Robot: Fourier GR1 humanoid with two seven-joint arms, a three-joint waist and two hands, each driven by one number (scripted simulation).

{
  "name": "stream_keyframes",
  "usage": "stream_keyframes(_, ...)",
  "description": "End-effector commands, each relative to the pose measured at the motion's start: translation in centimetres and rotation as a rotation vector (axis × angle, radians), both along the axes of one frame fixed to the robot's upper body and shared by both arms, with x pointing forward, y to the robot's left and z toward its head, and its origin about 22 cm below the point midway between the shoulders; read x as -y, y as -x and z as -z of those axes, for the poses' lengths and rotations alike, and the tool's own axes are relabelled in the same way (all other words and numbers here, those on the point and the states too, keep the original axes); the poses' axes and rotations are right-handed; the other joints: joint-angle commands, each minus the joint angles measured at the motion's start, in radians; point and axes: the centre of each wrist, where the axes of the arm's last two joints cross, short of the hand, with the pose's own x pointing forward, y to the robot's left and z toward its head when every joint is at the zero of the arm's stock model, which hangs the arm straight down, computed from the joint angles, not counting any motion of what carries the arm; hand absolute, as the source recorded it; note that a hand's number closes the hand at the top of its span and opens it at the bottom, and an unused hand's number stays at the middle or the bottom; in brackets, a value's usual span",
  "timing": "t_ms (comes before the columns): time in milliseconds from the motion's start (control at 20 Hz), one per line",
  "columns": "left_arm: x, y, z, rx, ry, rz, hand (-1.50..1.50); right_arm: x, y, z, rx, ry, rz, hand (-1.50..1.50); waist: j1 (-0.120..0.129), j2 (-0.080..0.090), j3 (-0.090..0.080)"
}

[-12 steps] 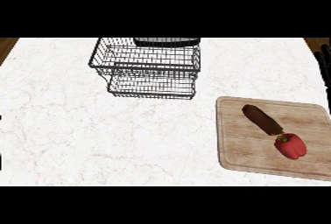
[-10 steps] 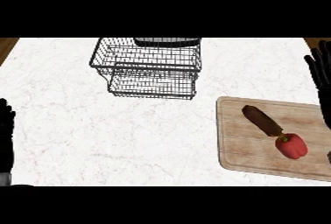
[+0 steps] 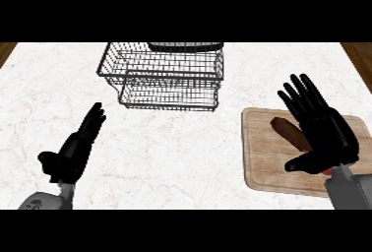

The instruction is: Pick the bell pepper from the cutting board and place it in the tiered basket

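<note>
A wooden cutting board point(image 3: 265, 162) lies at the right of the white counter. On it a brown oblong item point(image 3: 288, 131) shows partly. My right hand point(image 3: 323, 133) is raised open above the board, fingers straight, and hides nearly all of the red bell pepper; only a red sliver point(image 3: 329, 172) peeks out by the wrist. The black wire tiered basket point(image 3: 169, 76) stands at the back centre, apart from both hands. My left hand point(image 3: 75, 150) is open at the lower left, fingers pointing up, over bare counter.
A dark object point(image 3: 185, 47) sits behind the basket at the counter's far edge. Wooden floor shows past the counter's left and right edges. White marble counter point(image 3: 167, 147) stretches between the hands and in front of the basket.
Both hands have come further into view from the left and right edges. The right hand now covers the bell pepper on the board. Basket and board have not moved.
</note>
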Motion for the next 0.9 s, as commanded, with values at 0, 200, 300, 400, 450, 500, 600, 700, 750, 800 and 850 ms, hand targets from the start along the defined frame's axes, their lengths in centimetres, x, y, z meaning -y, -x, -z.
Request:
stream_keyframes(0,1.5,-0.6,1.0,-0.032,0.048,0.114,0.0,1.8,1.4,1.7,0.052,-0.147,-0.027,-1.5,0.01,-0.009,-0.001)
stream_keyframes(200,2.8,-1.4,-0.7,-0.019,0.041,0.133,0.0,8.6,0.9,-5.3,0.172,0.091,0.004,-1.5,0.014,-0.012,-0.001)
stream_keyframes(300,2.0,-0.4,0.4,-0.034,0.053,0.141,0.0,11.6,1.4,-6.5,0.165,0.257,-0.014,-1.5,0.016,-0.011,-0.001)
stream_keyframes(400,2.4,-0.4,1.1,-0.029,0.042,0.106,0.0,12.3,1.3,-10.6,0.186,0.484,-0.021,-1.5,0.007,-0.011,-0.003)
stream_keyframes(450,1.5,-0.8,0.6,-0.032,0.044,0.109,0.0,13.6,1.7,-11.9,0.164,0.614,-0.044,-1.5,0.003,-0.01,-0.003)
stream_keyframes(500,3.1,-1.0,0.3,-0.015,0.041,0.118,0.0,13.8,1.8,-12.9,0.151,0.704,-0.093,-1.5,0.004,-0.011,-0.002)
stream_keyframes(600,2.1,0.2,1.3,-0.038,0.048,0.124,0.0,14.3,2.2,-16.3,0.152,0.895,-0.161,-1.5,0.011,-0.014,-0.004)
stream_keyframes(700,2.7,-0.6,0.6,-0.011,0.045,0.119,0.0,14.8,2.7,-17.3,0.115,1.049,-0.241,-1.5,0.002,-0.012,-0.001)
stream_keyframes(750,2.8,-0.2,1.2,-0.038,0.042,0.108,0.0,15.0,3.0,-18.2,0.132,1.104,-0.276,-1.5,-0.002,-0.013,0.0)
stream_keyframes(800,2.9,0.1,1.8,-0.036,0.057,0.095,0.0,14.9,3.3,-19.3,0.135,1.151,-0.305,-1.5,-0.005,-0.014,-0.001)
stream_keyframes(850,2.1,0.5,1.6,-0.027,0.06,0.133,0.0,15.3,3.1,-19.9,0.124,1.191,-0.316,-1.5,0.018,-0.012,-0.001)
